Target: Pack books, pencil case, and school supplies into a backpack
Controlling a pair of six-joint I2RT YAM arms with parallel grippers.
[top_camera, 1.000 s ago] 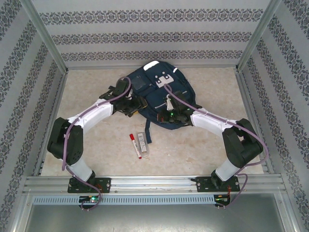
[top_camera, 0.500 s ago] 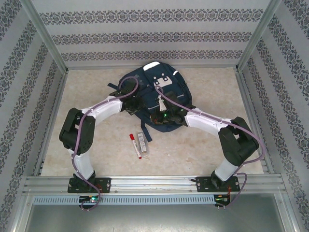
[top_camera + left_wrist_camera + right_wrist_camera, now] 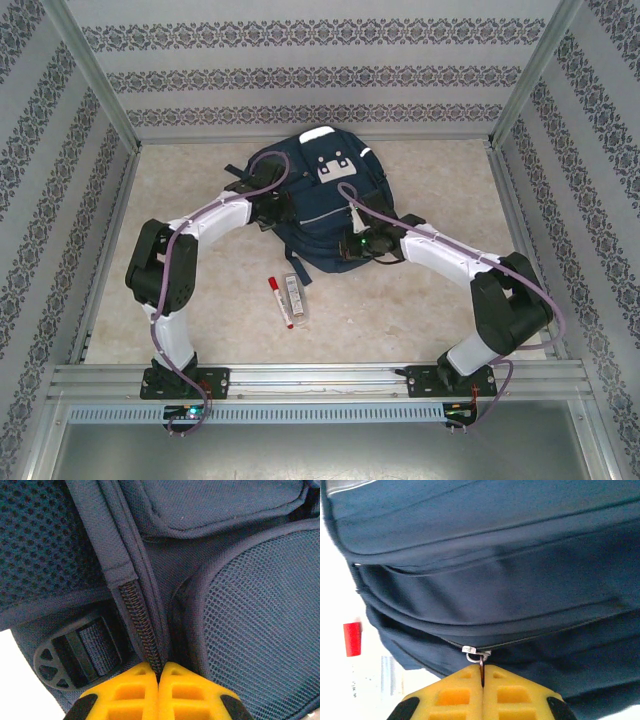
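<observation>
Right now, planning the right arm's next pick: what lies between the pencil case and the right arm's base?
Nothing: in the top view the table is bare between the pencil case and the right arm's base.

Three walls close in the bench: the back wall (image 3: 320, 70), the left wall (image 3: 40, 200) and the right wall (image 3: 600, 200), all papered pale grey with horizontal bands of dark floral ornament. Slanting aluminium posts (image 3: 92, 75) mark the back corners. The bench (image 3: 200, 180) has a beige, marbled top. An aluminium rail (image 3: 320, 380) crosses its near edge, with a slotted strip (image 3: 320, 412) and a grey metal sheet (image 3: 320, 450) below. The light is soft and even.
</observation>
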